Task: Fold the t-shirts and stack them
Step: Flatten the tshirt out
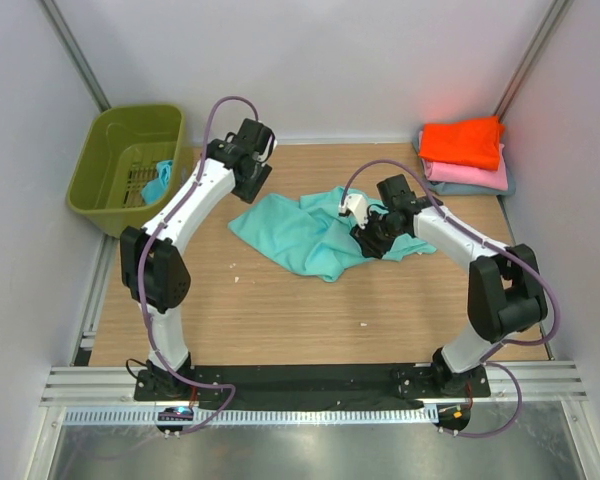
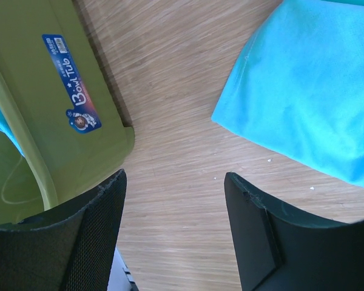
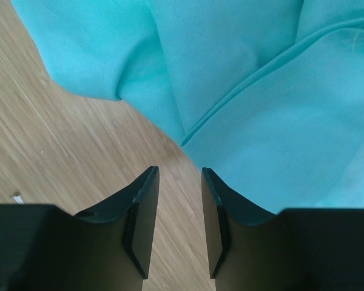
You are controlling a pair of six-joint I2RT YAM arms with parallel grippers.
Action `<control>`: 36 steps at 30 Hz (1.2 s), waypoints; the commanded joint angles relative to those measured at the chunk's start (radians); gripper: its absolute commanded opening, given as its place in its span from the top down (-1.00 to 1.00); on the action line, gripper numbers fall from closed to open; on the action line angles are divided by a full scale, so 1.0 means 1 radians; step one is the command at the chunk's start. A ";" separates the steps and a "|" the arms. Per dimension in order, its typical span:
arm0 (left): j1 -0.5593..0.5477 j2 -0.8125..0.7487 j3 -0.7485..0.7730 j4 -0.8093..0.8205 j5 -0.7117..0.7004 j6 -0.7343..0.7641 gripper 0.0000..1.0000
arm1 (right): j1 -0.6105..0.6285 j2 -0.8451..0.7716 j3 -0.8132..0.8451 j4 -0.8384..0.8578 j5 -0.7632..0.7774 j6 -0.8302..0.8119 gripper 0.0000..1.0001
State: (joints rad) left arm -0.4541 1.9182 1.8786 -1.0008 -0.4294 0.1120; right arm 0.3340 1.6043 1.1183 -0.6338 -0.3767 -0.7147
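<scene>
Seen from above, a crumpled teal shirt (image 1: 315, 232) lies mid-table, with an orange shirt (image 1: 462, 142) stacked far right. The wrist views show the claws: left gripper (image 2: 175, 179) wide over bare wood beside the basket (image 2: 60, 157), right gripper (image 3: 179, 173) narrow and empty at the teal shirt's edge.

White links (image 1: 195, 195), black joints (image 1: 155, 270), purple cables (image 1: 225, 100), black pincer fingers (image 3: 142, 224).
</scene>
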 commanded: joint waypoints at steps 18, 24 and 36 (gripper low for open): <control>-0.003 -0.004 0.008 0.022 -0.037 0.006 -0.34 | 0.030 0.121 0.064 0.079 -0.005 0.001 0.23; -0.003 -0.004 0.013 0.022 -0.037 0.005 -0.34 | 0.030 0.132 0.067 0.080 0.013 -0.006 0.27; -0.003 0.004 0.022 0.024 -0.039 0.003 -0.34 | 0.031 0.132 0.054 0.091 0.038 -0.014 0.43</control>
State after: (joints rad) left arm -0.4541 1.9190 1.8786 -0.9993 -0.4511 0.1127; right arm 0.3584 1.7397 1.1473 -0.5755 -0.3454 -0.7132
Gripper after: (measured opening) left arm 0.670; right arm 0.298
